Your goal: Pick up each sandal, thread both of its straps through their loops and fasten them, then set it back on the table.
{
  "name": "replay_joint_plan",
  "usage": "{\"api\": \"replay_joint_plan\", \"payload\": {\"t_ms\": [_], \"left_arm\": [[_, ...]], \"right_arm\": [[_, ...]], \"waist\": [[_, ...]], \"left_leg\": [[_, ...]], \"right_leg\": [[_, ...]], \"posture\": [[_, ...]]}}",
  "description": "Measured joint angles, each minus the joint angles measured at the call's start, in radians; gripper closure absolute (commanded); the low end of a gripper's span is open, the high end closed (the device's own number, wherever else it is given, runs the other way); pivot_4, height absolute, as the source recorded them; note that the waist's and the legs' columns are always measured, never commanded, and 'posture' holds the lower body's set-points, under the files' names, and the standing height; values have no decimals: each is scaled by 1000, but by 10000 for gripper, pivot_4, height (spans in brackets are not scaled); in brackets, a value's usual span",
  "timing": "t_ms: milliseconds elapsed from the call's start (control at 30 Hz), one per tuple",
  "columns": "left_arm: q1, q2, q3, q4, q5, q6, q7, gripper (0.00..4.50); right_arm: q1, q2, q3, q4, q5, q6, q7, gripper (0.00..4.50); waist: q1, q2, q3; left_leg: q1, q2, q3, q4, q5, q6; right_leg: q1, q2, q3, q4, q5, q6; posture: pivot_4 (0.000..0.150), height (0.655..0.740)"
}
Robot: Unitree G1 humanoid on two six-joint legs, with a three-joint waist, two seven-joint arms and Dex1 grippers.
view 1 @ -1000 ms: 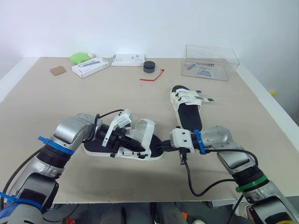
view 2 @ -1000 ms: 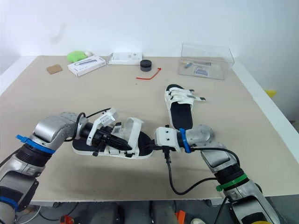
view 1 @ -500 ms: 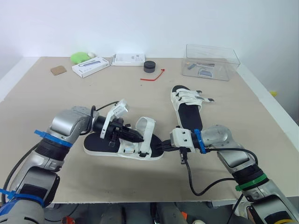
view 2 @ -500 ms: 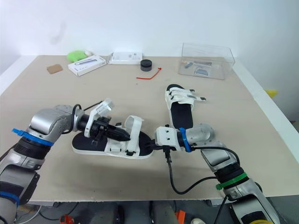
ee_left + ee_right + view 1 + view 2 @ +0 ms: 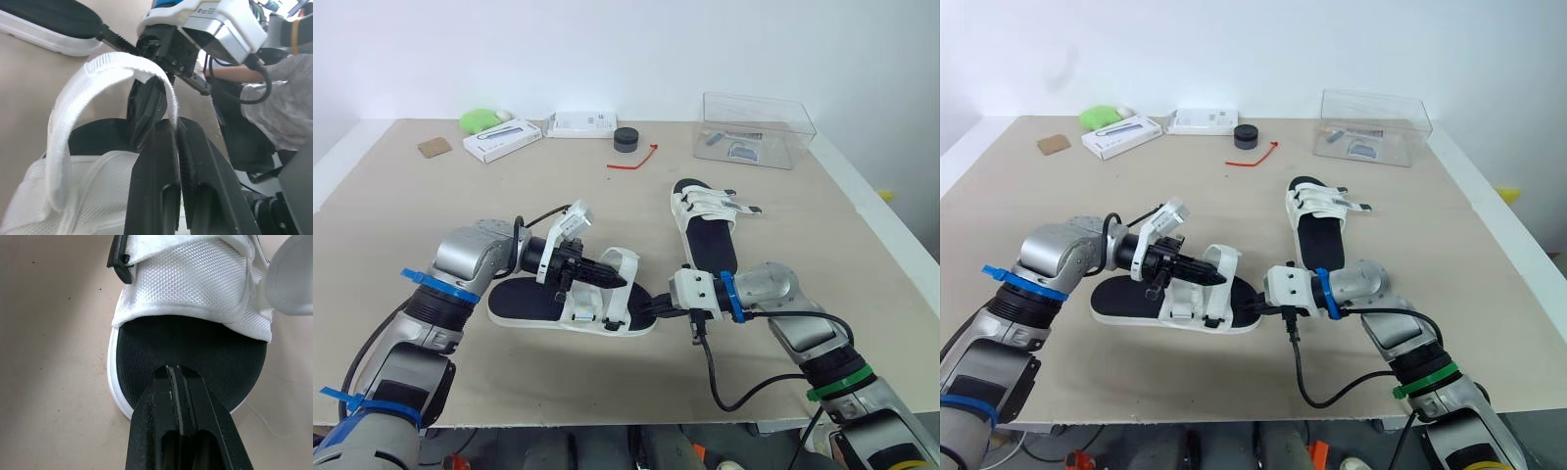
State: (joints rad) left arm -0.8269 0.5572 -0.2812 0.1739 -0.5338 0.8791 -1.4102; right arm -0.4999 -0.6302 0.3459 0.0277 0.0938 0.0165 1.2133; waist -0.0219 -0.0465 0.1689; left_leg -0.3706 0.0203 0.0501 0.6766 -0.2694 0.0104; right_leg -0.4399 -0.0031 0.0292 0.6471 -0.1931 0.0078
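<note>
— Strap (image 5: 105,66) secured?
— Pinched by the left gripper (image 5: 612,280), sandal (image 5: 524,294) just beneath it; its end is touched by the right gripper (image 5: 652,309), pressed together. Tension should be kept while the loop is sought.

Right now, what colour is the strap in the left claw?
White strap, clearest in left wrist view.

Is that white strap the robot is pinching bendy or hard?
Probably bendy: the strap curves in an arch where the left gripper pinches its end. It likely flops if released. Its woven surface looks rough, so it probably won't slip.
</note>
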Motion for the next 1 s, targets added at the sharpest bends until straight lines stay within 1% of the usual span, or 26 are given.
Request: {"api": "replay_joint_plan", "payload": {"t_ms": [267,333,567,667,800,933,1000], "left_arm": [[14,22,-26,-29,34,-69,-23,44760],[41,23,-40,-31,57,-97,-19,44760],[83,29,-47,-63,77,-140,-20,44760],[95,37,-48,-82,74,-137,-24,44760],[115,69,-61,-162,51,-89,-55,44760],[118,80,-65,-180,46,-75,-56,44760],[112,91,-65,-185,31,-28,-55,44760]], "right_arm": [[5,-1,0,-4,0,-2,-2,45000],[5,-1,0,-4,0,-5,-3,45000],[3,-1,0,-1,0,-5,-2,45000],[3,-1,0,-1,0,-5,-1,45000],[3,-1,0,-1,0,-7,-1,45000],[3,-1,0,-1,0,-7,-1,45000],[3,-1,1,-2,0,-7,-1,45000]], "waist": [[0,0,0],[0,0,0],[0,0,0],[0,0,0],[0,0,0],[0,0,0],[0,0,0]], "left_leg": [[0,0,0,0,0,0],[0,0,0,0,0,0],[0,0,0,0,0,0],[0,0,0,0,0,0],[0,0,0,0,0,0],[0,0,0,0,0,0],[0,0,0,0,0,0]], "right_leg": [[0,0,0,0,0,0],[0,0,0,0,0,0],[0,0,0,0,0,0],[0,0,0,0,0,0],[0,0,0,0,0,0],[0,0,0,0,0,0],[0,1,0,0,0,-1]], "posture": [[1500,7400],[1500,7400],[1500,7400],[1500,7400],[1500,7400],[1500,7400],[1500,7400]]}}
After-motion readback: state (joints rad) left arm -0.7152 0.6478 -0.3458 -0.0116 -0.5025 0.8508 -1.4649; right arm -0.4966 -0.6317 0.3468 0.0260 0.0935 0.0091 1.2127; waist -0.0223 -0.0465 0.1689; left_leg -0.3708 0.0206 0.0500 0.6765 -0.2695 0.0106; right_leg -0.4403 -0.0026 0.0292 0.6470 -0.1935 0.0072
